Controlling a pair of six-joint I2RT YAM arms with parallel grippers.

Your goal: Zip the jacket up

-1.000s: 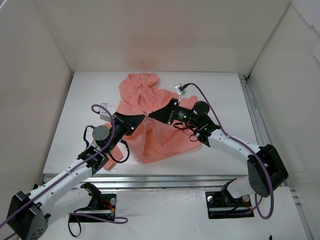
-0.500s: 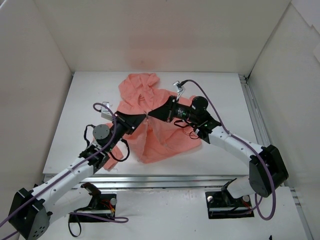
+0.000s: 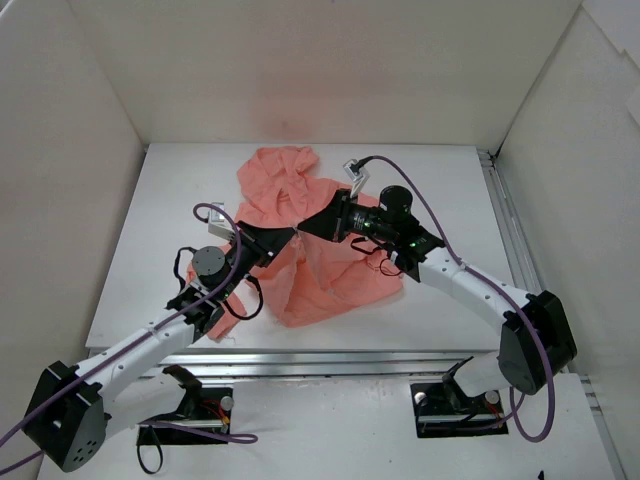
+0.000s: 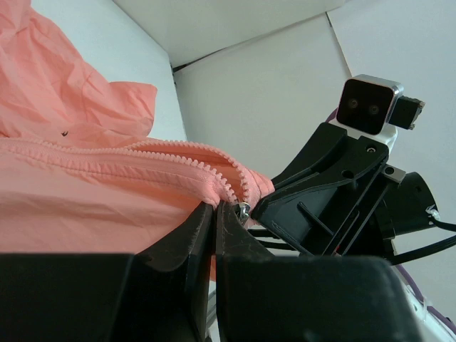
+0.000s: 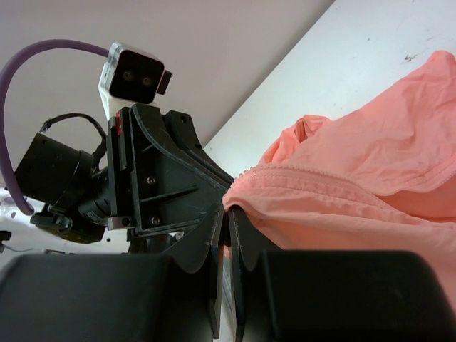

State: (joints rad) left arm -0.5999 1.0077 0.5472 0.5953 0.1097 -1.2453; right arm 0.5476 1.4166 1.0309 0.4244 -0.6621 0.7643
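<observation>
So the left gripper (image 4: 214, 211) is pinching the jacket (image 3: 310, 262) right at the zipper (image 4: 229, 182), the right gripper (image 5: 228, 215) is pinching its fabric edge nose-to-nose, and the hood (image 3: 284, 166) is pointing at the far edge of the table (image 3: 450, 190).

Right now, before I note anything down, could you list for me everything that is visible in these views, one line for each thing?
jacket: one, salmon pink, crumpled on the middle of the table.
zip: one, pink teeth, along the jacket's front edge, ending where the grippers meet.
table: one, white, under the jacket.
walls: three, white, at the left, back and right of the table.
rail: one, silver, along the table's near edge.
cables: two, purple, one along each arm.
left gripper: one, black, shut on the jacket at the zip.
right gripper: one, black, shut on the jacket, tip to tip with the left gripper.
</observation>
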